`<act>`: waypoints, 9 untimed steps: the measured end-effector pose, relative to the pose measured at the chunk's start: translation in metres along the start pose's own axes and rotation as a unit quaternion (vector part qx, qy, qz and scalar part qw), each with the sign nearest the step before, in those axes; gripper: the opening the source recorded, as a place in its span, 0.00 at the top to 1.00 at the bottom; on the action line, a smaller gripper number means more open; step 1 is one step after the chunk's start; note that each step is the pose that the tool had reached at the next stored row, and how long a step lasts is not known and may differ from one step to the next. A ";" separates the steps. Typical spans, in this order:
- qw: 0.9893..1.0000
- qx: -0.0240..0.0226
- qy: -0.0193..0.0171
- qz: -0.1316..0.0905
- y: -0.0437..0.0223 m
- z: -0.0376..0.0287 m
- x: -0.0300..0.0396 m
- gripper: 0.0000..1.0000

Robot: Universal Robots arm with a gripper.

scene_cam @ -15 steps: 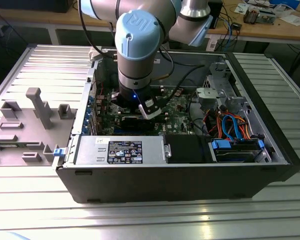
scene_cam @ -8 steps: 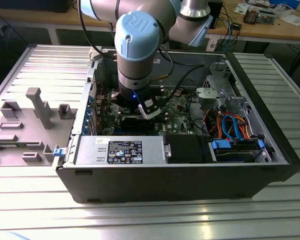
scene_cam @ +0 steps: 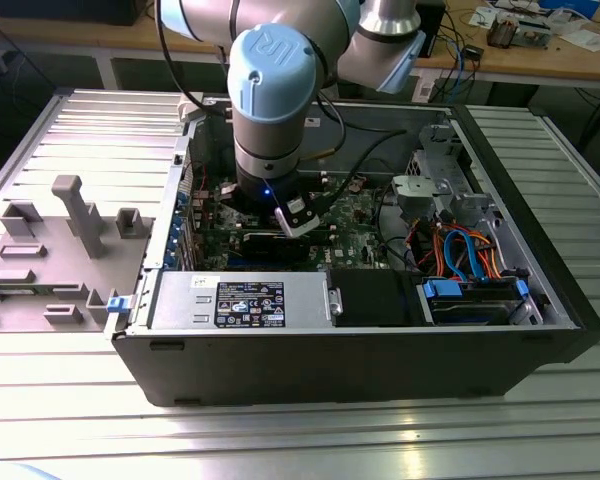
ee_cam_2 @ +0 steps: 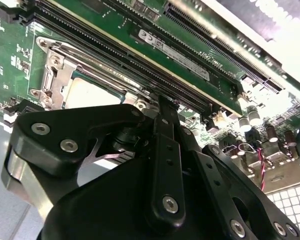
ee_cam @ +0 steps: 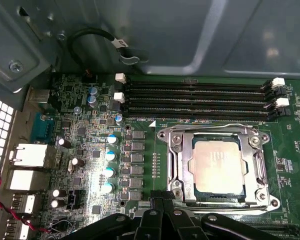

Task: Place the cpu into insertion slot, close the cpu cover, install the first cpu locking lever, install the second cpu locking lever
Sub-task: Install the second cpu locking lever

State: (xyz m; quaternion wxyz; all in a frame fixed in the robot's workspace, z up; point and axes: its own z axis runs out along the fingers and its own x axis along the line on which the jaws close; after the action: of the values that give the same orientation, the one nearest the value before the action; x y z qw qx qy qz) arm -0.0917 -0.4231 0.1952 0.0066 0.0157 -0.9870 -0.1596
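Here we see the cpu [ee_cam: 216, 166] seated under the cpu cover [ee_cam: 177, 167], just beyond our hand [ee_cam: 162, 206], which looks clenched on nothing.

Exterior view: square silver-framed insertion slot hidden behind the blue-capped grey robot arm [scene_cam: 270, 90]; second wrist view: black gripper [ee_cam_2: 160, 107] body covers half the silver-grey square cpu [ee_cam_2: 90, 93]; jaws' gap unreadable; first wrist view: thin silver cpu cover [ee_cam: 217, 167] near edge cut by black linkage.
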 end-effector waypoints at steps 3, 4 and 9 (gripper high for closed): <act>1.000 0.000 0.000 0.000 0.0003 0.0004 0.0007 0.89; 1.000 0.000 0.000 0.000 0.0004 0.0005 0.0009 0.89; 1.000 0.000 0.000 0.000 0.0020 -0.0034 0.0027 0.89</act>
State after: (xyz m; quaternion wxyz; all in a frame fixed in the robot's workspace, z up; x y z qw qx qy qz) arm -0.0945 -0.4224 0.1991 0.0066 0.0157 -0.9870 -0.1596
